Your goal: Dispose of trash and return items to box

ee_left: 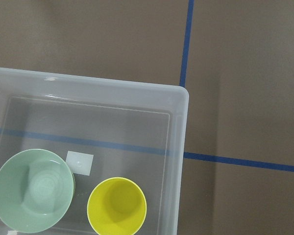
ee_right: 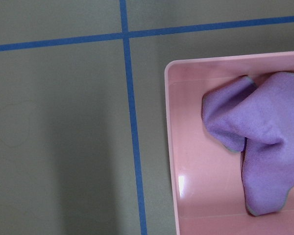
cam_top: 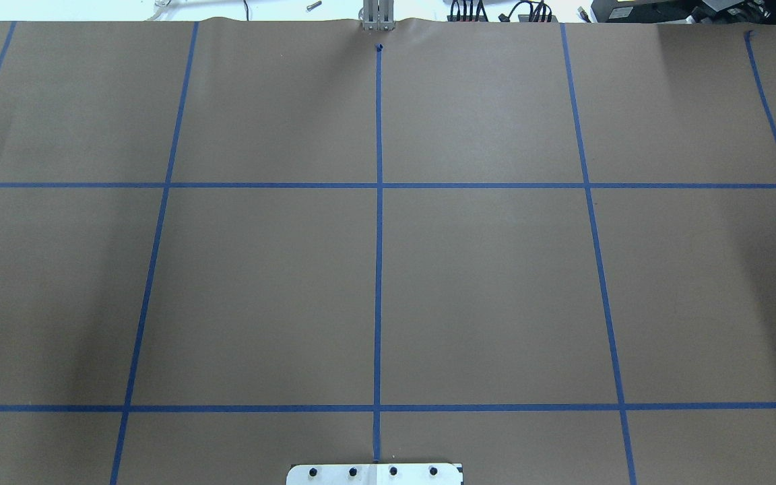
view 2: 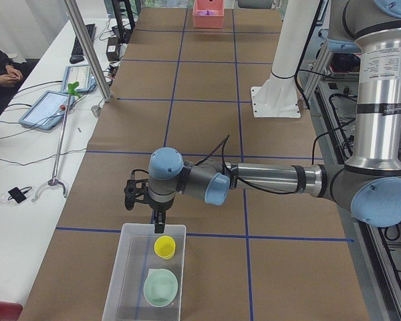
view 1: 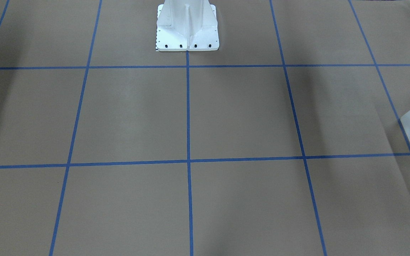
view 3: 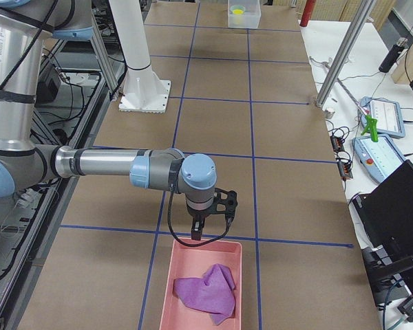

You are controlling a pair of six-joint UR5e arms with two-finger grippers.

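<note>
The frosted white box [view 2: 128,271] stands at the table's left end. The yellow cup [view 2: 164,247] and the mint-green bowl [view 2: 161,287] stand inside it, side by side. The left wrist view looks down on the box [ee_left: 182,128], the cup [ee_left: 117,205] and the bowl [ee_left: 33,190]. My left gripper [view 2: 159,226] hangs well above the box's rim, by the cup. My right gripper [view 3: 196,235] hangs over the rim of a pink tray [view 3: 184,276]. Neither wrist view shows fingers, so I cannot tell whether either gripper is open or shut.
The pink tray [ee_right: 172,147] holds a crumpled purple cloth [ee_right: 264,142]. The robot's white pedestal [view 1: 188,28] stands at mid-table. A metal pole [view 2: 87,53], tablets and a seated operator [view 2: 3,67] are at the side bench. Blue tape lines grid the brown table.
</note>
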